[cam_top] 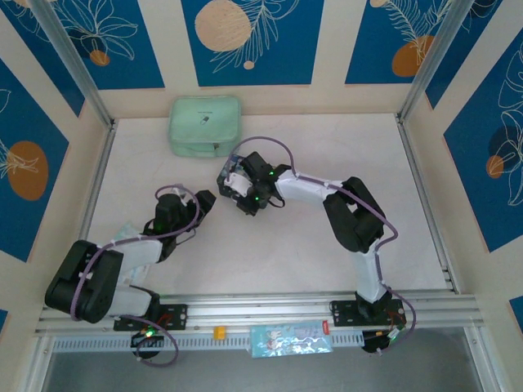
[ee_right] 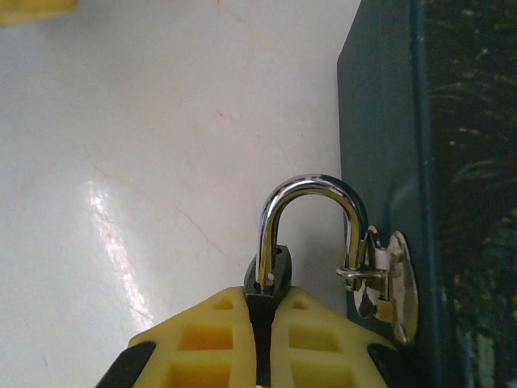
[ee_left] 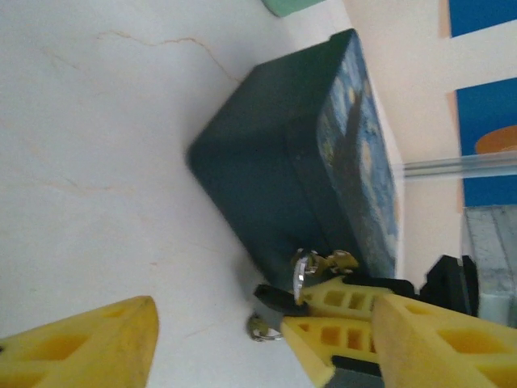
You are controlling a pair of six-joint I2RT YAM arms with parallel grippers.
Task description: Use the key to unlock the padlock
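The padlock [ee_right: 267, 279], small with a black body, is clamped between the yellow fingers of my right gripper [ee_right: 266, 305], which is shut on it. Its silvery shackle [ee_right: 311, 190] arches up, one leg in the body, the other through the metal hasp [ee_right: 370, 273] on the dark blue tin box [ee_right: 388, 145]. In the left wrist view the padlock [ee_left: 279, 300] sticks out of the right gripper's fingers [ee_left: 343, 301], and the key [ee_left: 260, 327], a tiny ring of metal, sits at its lower end. My left gripper [ee_left: 258, 356] is open just short of this spot, holding nothing.
A mint green pouch [cam_top: 204, 125] lies at the back of the white table [cam_top: 343, 147]. The tin box [ee_left: 275, 162] stands beside both grippers [cam_top: 219, 192]. A metal rail [cam_top: 270, 309] runs along the near edge, with a small printed packet [cam_top: 290, 339] below it.
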